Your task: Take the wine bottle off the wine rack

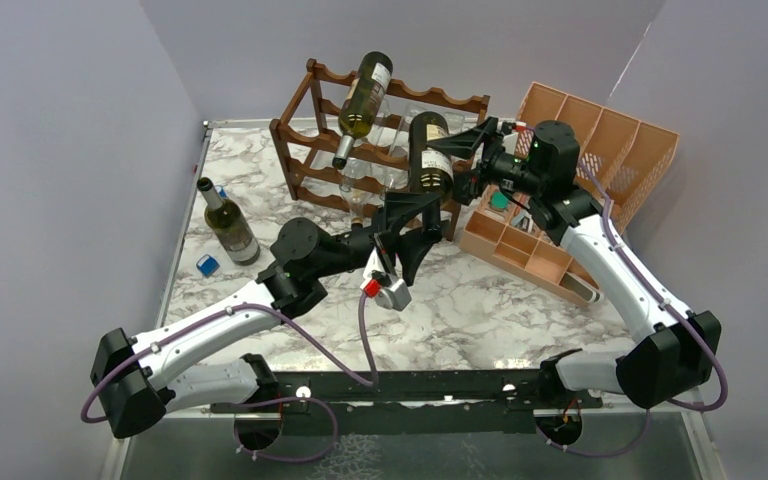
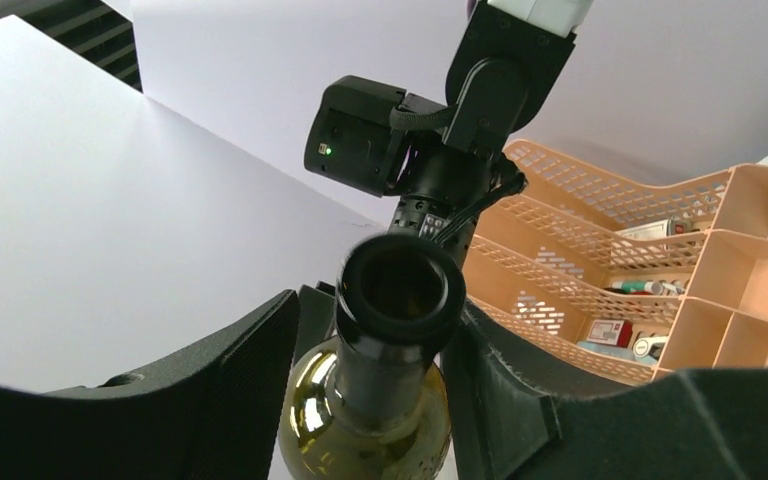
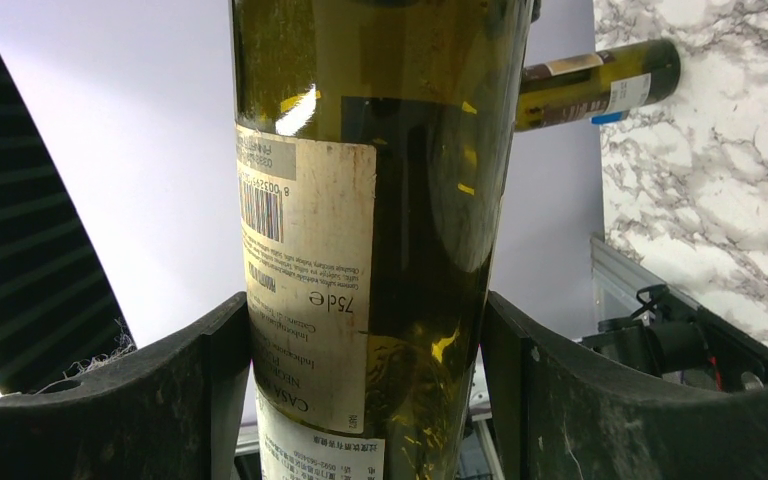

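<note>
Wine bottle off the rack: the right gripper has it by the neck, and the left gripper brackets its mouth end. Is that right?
Not quite. The right gripper holds the wine bottle by its wide, labelled body, not the neck, as the right wrist view shows. The left gripper does bracket its mouth end.

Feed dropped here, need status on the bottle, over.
Right gripper shut on wine bottle body. Left gripper around its neck, grip unclear. Bottle tilted before wine rack. Second bottle atop rack, apart.
</note>
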Tool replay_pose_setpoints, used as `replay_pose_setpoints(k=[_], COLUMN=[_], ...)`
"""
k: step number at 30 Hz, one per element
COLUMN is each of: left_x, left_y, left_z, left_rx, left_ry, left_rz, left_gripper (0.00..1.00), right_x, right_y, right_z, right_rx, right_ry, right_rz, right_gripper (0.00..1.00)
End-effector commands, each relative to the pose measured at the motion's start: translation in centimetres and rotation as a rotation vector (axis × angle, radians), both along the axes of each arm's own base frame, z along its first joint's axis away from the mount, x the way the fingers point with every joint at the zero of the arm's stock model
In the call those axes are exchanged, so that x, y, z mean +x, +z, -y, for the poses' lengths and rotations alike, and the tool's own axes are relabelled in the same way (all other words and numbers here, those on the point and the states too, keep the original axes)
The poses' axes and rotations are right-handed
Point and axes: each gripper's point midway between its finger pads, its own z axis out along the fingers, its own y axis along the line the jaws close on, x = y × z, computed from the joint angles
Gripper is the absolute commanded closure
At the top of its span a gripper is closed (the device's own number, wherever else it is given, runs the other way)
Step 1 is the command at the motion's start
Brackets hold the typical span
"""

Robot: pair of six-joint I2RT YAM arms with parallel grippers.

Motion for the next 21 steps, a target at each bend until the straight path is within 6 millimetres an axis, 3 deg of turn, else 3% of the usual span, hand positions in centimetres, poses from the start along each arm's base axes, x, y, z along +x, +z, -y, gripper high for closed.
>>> replay_pose_setpoints(k=[1, 8, 14, 17, 21], left_x=[0.1, -0.2, -1.1, -1.6, -1.9], left_y=[2.1, 2.5, 3.6, 4.2, 5.2], left_z=[-0.1, 0.3, 0.3, 0.0, -0.7], left_rx=[-0.044, -0.047, -0.076, -0.097, -0.134], left_ry=[0.023, 0.009, -0.011, -0.028, -0.034], left_rz=[0.05, 0.051, 0.033, 0.007, -0.048], left_gripper=[0.43, 0.49, 0.66, 0.79, 0.97], right_x=[-3.1, -3.9, -3.9, -3.9, -3.9], right_y=[5.1, 5.3, 4.8, 4.4, 4.0], right_z=[0.4, 0.6, 0.7, 0.7, 0.9], right_rx=[0.102, 0.11, 0.106, 0.104, 0.091], right_ry=[0.075, 0.081, 0.076, 0.07, 0.056], right_rz=[0.138, 0.14, 0.133, 0.13, 0.154], right_gripper=[0.29, 0.29, 0.28, 0.2, 0.01])
